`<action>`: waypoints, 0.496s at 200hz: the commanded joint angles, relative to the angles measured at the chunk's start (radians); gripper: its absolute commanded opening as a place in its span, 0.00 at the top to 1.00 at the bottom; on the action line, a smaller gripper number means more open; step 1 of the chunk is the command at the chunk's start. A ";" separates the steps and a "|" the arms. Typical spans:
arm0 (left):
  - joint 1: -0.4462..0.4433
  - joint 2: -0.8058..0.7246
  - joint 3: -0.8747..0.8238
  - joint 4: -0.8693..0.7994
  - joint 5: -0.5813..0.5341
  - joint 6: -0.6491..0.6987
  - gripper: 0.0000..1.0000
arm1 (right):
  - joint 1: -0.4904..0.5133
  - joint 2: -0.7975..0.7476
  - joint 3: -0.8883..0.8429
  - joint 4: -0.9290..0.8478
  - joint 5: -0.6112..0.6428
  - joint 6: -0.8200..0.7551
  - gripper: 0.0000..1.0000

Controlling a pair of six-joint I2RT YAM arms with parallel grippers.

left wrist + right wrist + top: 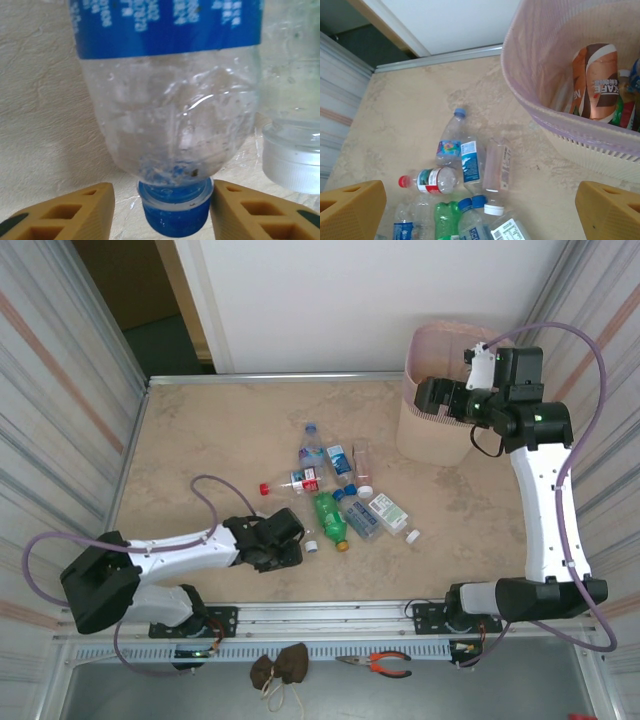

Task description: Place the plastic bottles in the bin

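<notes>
Bottles (335, 495) lie in a loose heap on the table (200, 430), right ahead of the left gripper (162, 195); one bottle with a blue label (165, 115) lies with its blue cap (175, 215) pointing back in between the fingers (75, 215); the jaws stand part-way closed astride that cap, one finger at its edge, the other apart from it with table showing in the gap, so the cap is not clamped; a white-capped bottle (292, 160) lies just beside it, off the side of the nearer finger. Right gripper (480, 200) hangs wide apart and empty above the table; the heap lies below and ahead of it; the bin (535, 110) stands ahead and to one side, just beside it; more bottles lean inside, among them a brown-labelled one (595, 75).
</notes>
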 commanded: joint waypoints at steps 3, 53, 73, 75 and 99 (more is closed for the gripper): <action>-0.006 0.016 -0.003 0.005 -0.031 -0.007 0.53 | 0.013 -0.029 0.033 0.004 -0.002 -0.009 0.04; -0.006 0.020 -0.006 -0.009 -0.028 -0.002 0.60 | 0.015 -0.034 0.033 0.004 -0.001 -0.011 0.04; -0.006 0.018 -0.010 -0.012 -0.029 0.003 0.64 | 0.017 -0.037 0.030 0.004 0.000 -0.011 0.04; -0.007 0.016 -0.010 -0.012 -0.029 0.004 0.64 | 0.016 -0.037 0.030 0.005 0.001 -0.011 0.04; -0.007 0.009 -0.009 -0.024 -0.030 0.011 0.67 | 0.016 -0.044 0.020 0.006 0.007 -0.012 0.04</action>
